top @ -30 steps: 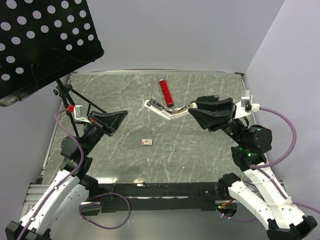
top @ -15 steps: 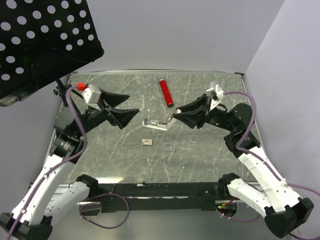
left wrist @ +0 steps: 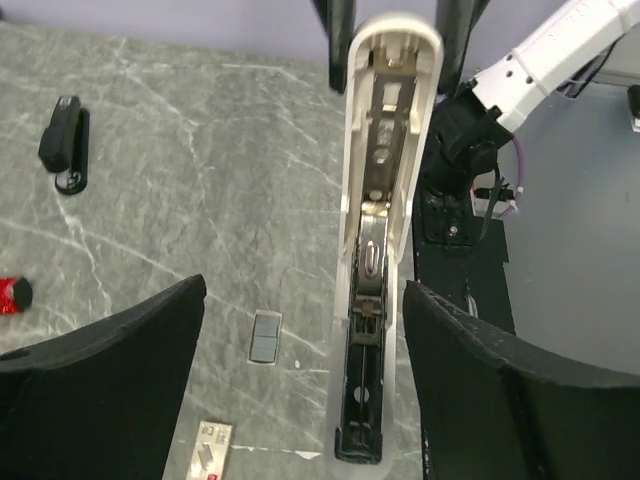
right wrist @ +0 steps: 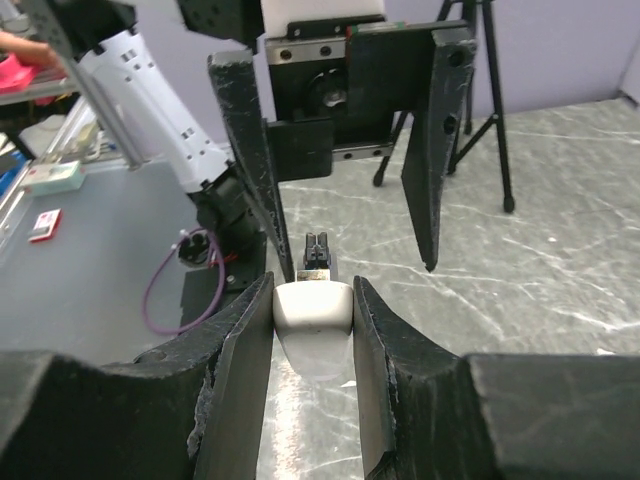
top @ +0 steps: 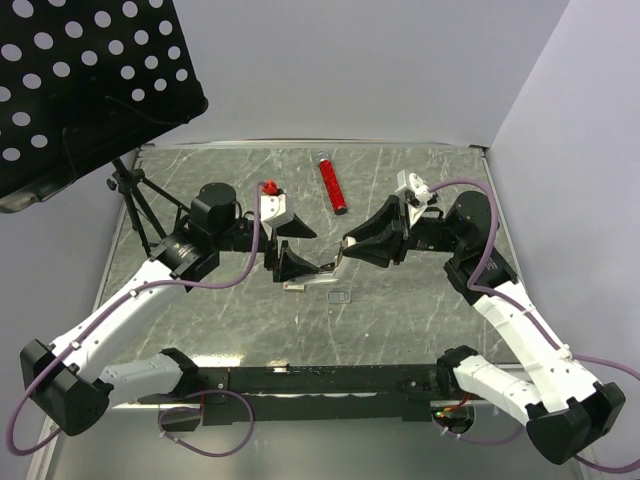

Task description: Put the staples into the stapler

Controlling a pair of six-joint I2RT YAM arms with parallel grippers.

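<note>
The stapler [top: 327,264] is cream-white with a black staple channel and is held hinged open in the air above mid-table. My right gripper [top: 349,245] is shut on the rounded end of its raised lid [right wrist: 312,305]. In the left wrist view the open stapler [left wrist: 375,250] runs lengthwise with its black channel [left wrist: 362,400] exposed. My left gripper [left wrist: 303,288] is open, its fingers [left wrist: 110,380] to either side of the stapler's lower end and not touching it. The staples [left wrist: 265,337] are a small silver-grey strip flat on the table [top: 340,297], just left of the stapler.
A beige box piece with a red mark [left wrist: 210,455] lies beside the staples. A red tube [top: 332,185] rests further back. A small black stapler-shaped object [left wrist: 62,140] lies beyond it. A black perforated stand [top: 80,80] on a tripod [top: 135,195] occupies the far left.
My left arm swung from the left side to the table's middle and its gripper opened around the stapler. My right gripper brought the stapler nearer and lower, still gripping it.
</note>
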